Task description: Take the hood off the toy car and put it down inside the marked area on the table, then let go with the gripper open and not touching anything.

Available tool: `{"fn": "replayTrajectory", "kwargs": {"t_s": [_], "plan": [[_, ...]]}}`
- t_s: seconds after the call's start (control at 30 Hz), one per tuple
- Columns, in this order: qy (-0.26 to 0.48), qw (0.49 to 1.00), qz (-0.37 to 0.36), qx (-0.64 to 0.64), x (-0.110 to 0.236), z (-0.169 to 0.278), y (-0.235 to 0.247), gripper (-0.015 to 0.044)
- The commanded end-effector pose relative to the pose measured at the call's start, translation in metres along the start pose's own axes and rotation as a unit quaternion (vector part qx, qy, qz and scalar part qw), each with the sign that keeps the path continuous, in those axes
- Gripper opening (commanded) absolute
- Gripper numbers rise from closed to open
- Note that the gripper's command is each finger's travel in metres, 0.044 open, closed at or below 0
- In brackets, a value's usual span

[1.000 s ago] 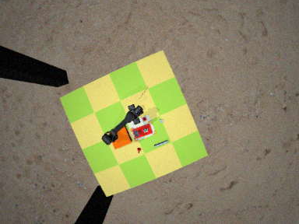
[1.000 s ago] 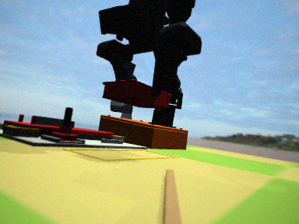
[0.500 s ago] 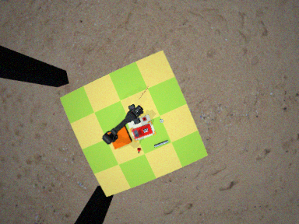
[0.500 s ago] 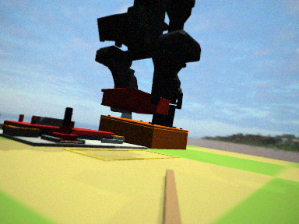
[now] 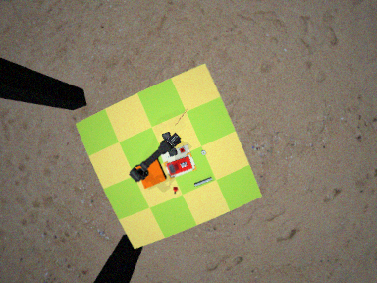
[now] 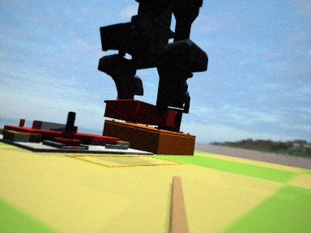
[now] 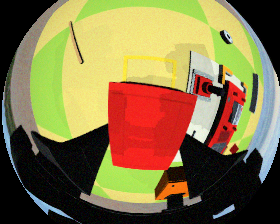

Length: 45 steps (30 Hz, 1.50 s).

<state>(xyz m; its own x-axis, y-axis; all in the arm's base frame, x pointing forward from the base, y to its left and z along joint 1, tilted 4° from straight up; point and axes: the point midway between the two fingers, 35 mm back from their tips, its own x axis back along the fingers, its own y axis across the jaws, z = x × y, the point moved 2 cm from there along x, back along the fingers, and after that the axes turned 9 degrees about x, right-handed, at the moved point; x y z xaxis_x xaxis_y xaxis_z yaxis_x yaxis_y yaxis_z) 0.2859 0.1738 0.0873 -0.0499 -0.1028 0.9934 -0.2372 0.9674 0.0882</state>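
The red hood (image 6: pixel 135 110) (image 7: pixel 150 125) is between the two fingers of my gripper (image 6: pixel 143 106) (image 7: pixel 146 131), which is shut on it. It hangs in the air, with the yellow outline of the marked area (image 6: pixel 111 166) (image 7: pixel 150 58) beyond it in the wrist view. The hood hides the outline's near side there. The toy car (image 5: pixel 182 166) (image 6: pixel 91 137) (image 7: pixel 235 102), red on a white base, stands beside the marked area. In the top view, the arm hides the hood.
An orange box (image 5: pixel 153 175) (image 6: pixel 178 145) (image 7: pixel 169 191) stands near the car and appears below the hood in the exterior view. A thin brown stick (image 6: pixel 178 206) (image 7: pixel 76 42), a small wheel (image 5: pixel 203 152) (image 7: pixel 226 37), a grey bar (image 5: pixel 203 182) and a small red piece (image 5: pixel 175 190) lie around.
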Motion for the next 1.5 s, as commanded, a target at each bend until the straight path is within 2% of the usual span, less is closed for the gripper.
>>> {"fn": "replayTrajectory", "kwargs": {"t_s": [0.0,1.47], "plan": [[0.004,1.000,0.002,-0.002,-0.005,0.002,-0.001,0.0000],[0.004,1.000,0.002,-0.002,-0.039,0.005,-0.002,0.0000]]}}
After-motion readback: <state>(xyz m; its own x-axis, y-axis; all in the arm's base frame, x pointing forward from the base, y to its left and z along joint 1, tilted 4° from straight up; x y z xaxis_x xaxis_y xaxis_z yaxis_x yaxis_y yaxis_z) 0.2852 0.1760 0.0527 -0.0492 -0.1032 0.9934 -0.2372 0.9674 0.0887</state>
